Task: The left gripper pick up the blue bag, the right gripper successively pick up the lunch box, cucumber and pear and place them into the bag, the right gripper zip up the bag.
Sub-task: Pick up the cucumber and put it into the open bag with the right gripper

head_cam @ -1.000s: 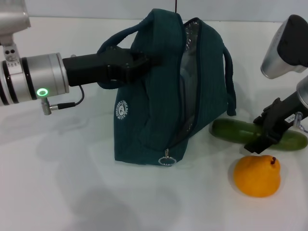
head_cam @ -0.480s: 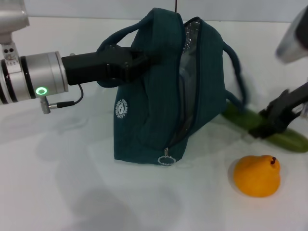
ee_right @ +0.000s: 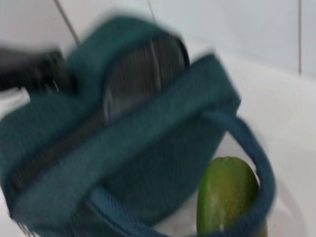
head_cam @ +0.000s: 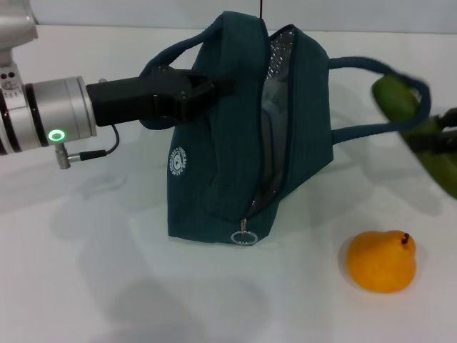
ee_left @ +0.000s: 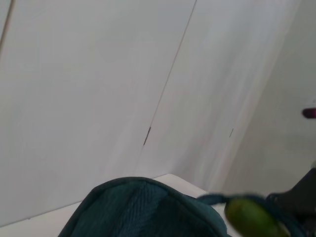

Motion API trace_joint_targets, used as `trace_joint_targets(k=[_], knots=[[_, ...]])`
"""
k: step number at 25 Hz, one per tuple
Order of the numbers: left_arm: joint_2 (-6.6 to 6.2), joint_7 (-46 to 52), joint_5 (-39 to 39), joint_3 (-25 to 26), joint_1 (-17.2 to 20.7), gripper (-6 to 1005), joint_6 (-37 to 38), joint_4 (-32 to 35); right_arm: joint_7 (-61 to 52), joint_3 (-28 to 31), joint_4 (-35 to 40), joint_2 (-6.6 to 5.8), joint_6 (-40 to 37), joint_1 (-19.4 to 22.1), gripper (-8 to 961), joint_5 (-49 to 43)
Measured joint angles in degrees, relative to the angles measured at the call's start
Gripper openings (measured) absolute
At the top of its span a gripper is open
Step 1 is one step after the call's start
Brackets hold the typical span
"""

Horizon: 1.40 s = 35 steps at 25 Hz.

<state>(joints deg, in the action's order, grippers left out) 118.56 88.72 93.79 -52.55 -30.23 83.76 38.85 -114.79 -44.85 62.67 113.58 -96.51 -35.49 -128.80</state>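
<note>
The blue bag (head_cam: 235, 164) stands upright mid-table with its zip open and the silver lining showing. My left gripper (head_cam: 196, 93) is shut on the bag's top by the near handle and holds it up. My right gripper (head_cam: 437, 139) at the far right edge is shut on the green cucumber (head_cam: 396, 100) and holds it in the air. The bag's far handle strap (head_cam: 357, 64) is looped around the cucumber and pulled taut. The cucumber also shows in the right wrist view (ee_right: 227, 192) with the strap (ee_right: 256, 158) across it. The orange pear (head_cam: 382, 261) lies on the table at front right. The lunch box is hidden.
The zip pull ring (head_cam: 245, 237) hangs at the bag's lower front end. The white table (head_cam: 107, 271) runs left and in front of the bag. A white wall stands behind. The bag top (ee_left: 143, 207) and cucumber (ee_left: 252, 217) also show in the left wrist view.
My right gripper has lifted the cucumber off the table, up and to the right. The bag's far strap went with it and is now stretched out. The left gripper and pear stayed.
</note>
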Motion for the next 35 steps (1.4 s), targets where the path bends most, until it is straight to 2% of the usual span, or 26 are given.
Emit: trace_joint_targets(k=[3, 6, 11, 14, 17, 20, 25, 30, 35], knots=[[0.00, -0.3, 0.0, 0.0, 0.0, 48, 0.0, 0.0, 1.8, 5.6, -0.3, -0.26, -1.4, 1.1, 608, 3.9], [0.00, -0.6, 0.0, 0.0, 0.0, 48, 0.0, 0.0, 4.4, 9.5, -1.1, 0.12, -0.8, 2.9, 610, 9.5], [0.00, -0.6, 0.0, 0.0, 0.0, 48, -0.1, 0.0, 4.7, 10.0, -2.8, -0.13, 1.2, 3.8, 615, 11.6], [0.00, -0.7, 0.0, 0.0, 0.0, 48, 0.0, 0.0, 5.4, 10.6, -3.3, 0.30, 4.9, 4.6, 617, 14.2], [-0.03, -0.7, 0.0, 0.0, 0.0, 48, 0.0, 0.0, 10.9, 10.6, -5.4, 1.29, 5.7, 6.0, 619, 23.4], [-0.04, -0.7, -0.2, 0.0, 0.0, 48, 0.1, 0.0, 18.0, 9.0, -11.2, 1.61, 4.4, 6.2, 622, 34.0], [-0.13, -0.7, -1.9, 0.1, 0.0, 49, 0.5, 0.0, 29.0, 4.1, -23.1, 1.63, 1.5, 3.3, 626, 45.2], [-0.16, -0.7, -2.6, 0.9, 0.1, 49, 0.5, 0.1, 35.0, 0.9, -34.0, 1.94, -0.5, -2.6, 630, 46.5], [-0.18, -0.7, -2.7, 1.3, 0.0, 49, 0.4, -0.1, 41.5, -1.9, -41.4, 2.48, -0.6, -6.1, 634, 47.1]])
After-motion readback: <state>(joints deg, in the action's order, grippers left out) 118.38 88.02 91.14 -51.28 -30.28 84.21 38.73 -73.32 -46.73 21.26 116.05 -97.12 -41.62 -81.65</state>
